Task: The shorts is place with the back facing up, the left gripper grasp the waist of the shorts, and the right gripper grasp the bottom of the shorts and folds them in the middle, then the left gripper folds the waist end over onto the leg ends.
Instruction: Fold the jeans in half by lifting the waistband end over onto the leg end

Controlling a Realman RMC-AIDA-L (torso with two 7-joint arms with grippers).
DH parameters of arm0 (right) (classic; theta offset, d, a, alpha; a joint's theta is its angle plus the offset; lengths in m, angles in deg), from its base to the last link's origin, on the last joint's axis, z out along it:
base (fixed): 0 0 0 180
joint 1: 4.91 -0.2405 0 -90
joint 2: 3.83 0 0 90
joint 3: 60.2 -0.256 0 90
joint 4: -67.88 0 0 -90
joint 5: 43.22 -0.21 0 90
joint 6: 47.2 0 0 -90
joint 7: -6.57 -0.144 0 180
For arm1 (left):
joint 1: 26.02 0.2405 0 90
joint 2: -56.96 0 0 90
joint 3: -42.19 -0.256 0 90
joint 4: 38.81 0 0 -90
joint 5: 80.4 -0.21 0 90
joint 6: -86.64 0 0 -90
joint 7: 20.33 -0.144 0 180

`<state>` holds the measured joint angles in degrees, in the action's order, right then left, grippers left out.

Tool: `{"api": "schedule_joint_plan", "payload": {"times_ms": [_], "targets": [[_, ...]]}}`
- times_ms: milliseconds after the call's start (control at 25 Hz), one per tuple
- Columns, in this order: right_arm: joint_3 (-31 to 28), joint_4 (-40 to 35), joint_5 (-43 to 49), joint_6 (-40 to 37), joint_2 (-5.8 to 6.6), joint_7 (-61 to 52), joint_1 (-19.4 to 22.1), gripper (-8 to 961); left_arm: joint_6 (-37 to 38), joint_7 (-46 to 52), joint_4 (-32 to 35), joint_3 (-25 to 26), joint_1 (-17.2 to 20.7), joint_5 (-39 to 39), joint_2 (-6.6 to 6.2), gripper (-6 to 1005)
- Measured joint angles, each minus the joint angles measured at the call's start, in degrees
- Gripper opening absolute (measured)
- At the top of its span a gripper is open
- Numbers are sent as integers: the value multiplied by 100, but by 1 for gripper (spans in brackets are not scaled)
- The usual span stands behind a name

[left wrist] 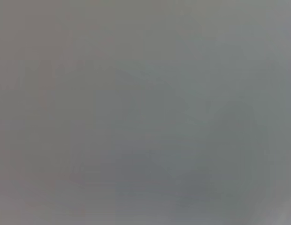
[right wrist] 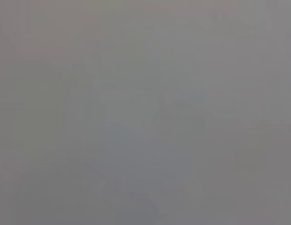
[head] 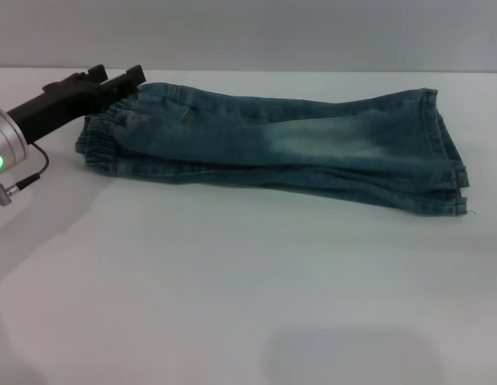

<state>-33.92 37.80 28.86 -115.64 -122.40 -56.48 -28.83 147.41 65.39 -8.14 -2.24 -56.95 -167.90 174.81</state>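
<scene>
Blue denim shorts (head: 280,144) lie on the white table (head: 232,281), doubled lengthwise so one leg rests on the other. The elastic waist (head: 104,140) is at the left and the leg ends (head: 445,152) are at the right. My left gripper (head: 116,76) reaches in from the left at the far corner of the waist. Its two black fingers (head: 135,76) are spread apart and hold no cloth. My right gripper is out of the head view. Both wrist views show only plain grey.
The left arm's silver wrist (head: 4,148), with a green light and a thin cable, hangs over the table's left edge. Bare white tabletop stretches in front of the shorts.
</scene>
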Motion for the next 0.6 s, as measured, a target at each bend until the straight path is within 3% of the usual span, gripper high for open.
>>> {"api": "schedule_joint_plan", "payload": {"times_ms": [240, 600], "targets": [[-51, 153, -234, -592, -17, 454, 197, 652, 17, -289, -161, -34, 1, 5, -17, 839], [-274, 490, -283, -906, -10, 841, 302, 651, -754, -1042, -313, -68, 150, -61, -1, 835]]}}
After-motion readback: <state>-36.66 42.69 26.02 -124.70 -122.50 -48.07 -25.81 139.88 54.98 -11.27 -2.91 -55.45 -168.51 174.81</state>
